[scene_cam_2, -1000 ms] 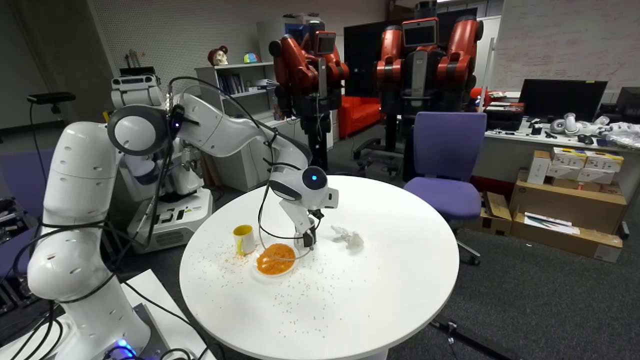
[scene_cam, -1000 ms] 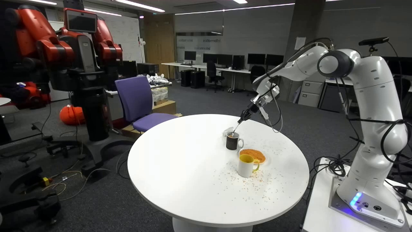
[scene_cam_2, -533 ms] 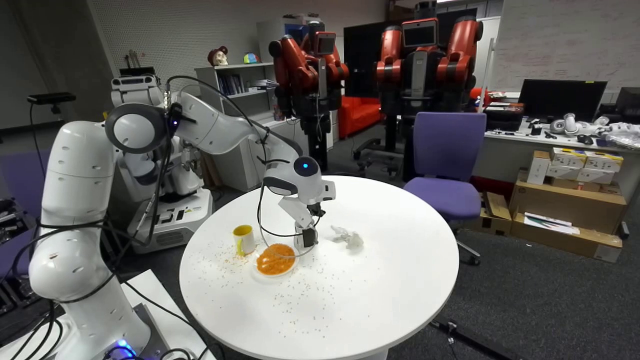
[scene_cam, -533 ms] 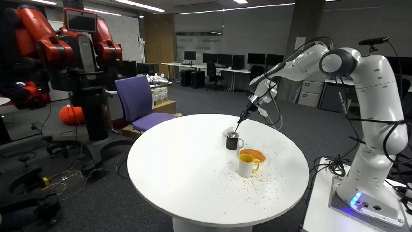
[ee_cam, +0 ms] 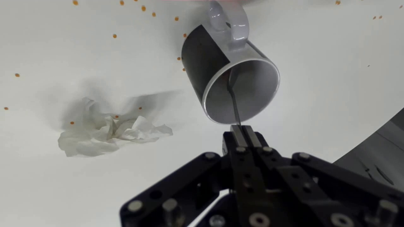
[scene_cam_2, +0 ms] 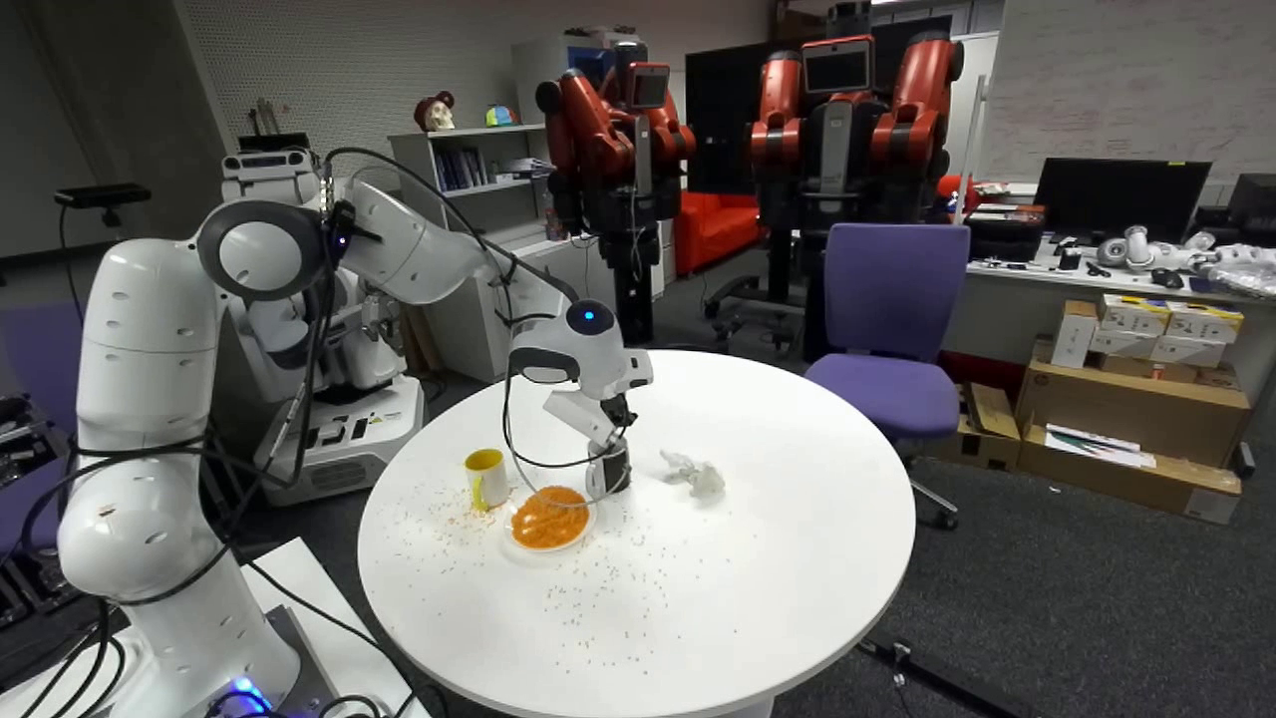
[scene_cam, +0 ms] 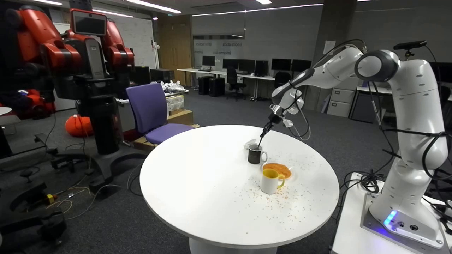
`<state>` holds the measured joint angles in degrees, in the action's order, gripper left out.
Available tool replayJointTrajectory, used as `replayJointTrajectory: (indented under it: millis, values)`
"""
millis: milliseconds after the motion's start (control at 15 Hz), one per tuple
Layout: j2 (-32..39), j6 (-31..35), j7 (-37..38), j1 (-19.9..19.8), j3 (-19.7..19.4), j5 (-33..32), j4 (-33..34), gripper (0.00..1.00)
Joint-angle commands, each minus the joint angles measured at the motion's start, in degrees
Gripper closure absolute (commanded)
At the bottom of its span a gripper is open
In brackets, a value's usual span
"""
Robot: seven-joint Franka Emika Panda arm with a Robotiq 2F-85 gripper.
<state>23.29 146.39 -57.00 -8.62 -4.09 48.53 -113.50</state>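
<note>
Your black metal claw point(ee_cam: 241, 129) is closed tight on the thin silver-grey metal spoon point(ee_cam: 235, 105), pinching it by the handle; the spoon slants down into the shiny black-and-white mug point(ee_cam: 205, 64), with its scoop end inside; you cannot tell what, if anything, sits in the scoop, or whether the spoon touches the rim.

In an exterior view that mug stands upright on the smooth round white table point(scene_cam: 190, 183), a little right of the middle and toward the far side; the crumpled white paper-like wad point(scene_cam: 251, 142) lies just past it; the white mug with a yellow inside point(scene_cam: 269, 185) stands nearer and to the right; in both exterior views a flat heap of small orange grains point(scene_cam_2: 550, 517) fills a round white plate point(scene_cam_2: 586, 534) near both mugs.

The spoon looks light, stiff and slippery, and so thin that it may twist in your grip; the handle, where you have it, seems the best place to hold; the black-and-white mug looks hard like china, and could tip or chip if you push its rim.
</note>
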Motion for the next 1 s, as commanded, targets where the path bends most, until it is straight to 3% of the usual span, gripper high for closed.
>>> replayJointTrajectory:
  millis: [0, 333, 600, 933]
  values:
    - [-5.84, 2.32, 3.33, 0.32, 0.81, -5.58, -4.98, 0.99]
    - [-12.2, 4.41, 8.06, 0.2, 1.22, -15.56, -8.64, 0.99]
    - [-17.86, 7.54, 6.57, -0.6, 3.09, -13.21, -11.85, 0.99]
    - [-23.77, 3.36, 7.48, 0.27, 1.76, -14.2, -16.62, 0.99]
